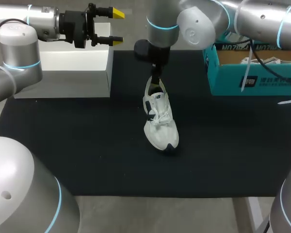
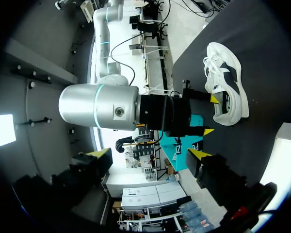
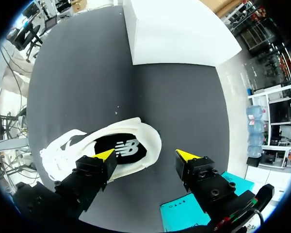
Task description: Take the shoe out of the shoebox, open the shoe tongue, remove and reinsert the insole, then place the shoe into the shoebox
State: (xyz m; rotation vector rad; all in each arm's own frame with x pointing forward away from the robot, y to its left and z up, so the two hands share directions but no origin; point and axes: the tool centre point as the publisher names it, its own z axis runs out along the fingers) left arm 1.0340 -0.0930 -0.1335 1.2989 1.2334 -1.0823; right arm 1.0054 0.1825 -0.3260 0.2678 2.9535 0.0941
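Shoe (image 1: pixel 159 124) out of shoebox (image 1: pixel 252 82), resting mid-table (image 1: pixel 87 160); shoebox at 2 o'clock. Right end effector (image 3: pixel 145 155) wide, empty, over heel. Left end effector (image 1: pixel 117 28) wide, empty, 11 o'clock. Insole (image 3: pixel 128 145) seated; insole work and reboxing probably remain.

White shoe (image 1: pixel 160 131), black mat (image 1: pixel 87 145), teal shoebox (image 1: pixel 228 80), white block (image 1: pixel 63 68).

Even overhead light (white block (image 3: pixel 179 34) glaring), shoe (image 1: pixel 159 127) stark on dark mat (image 1: pixel 87 155)
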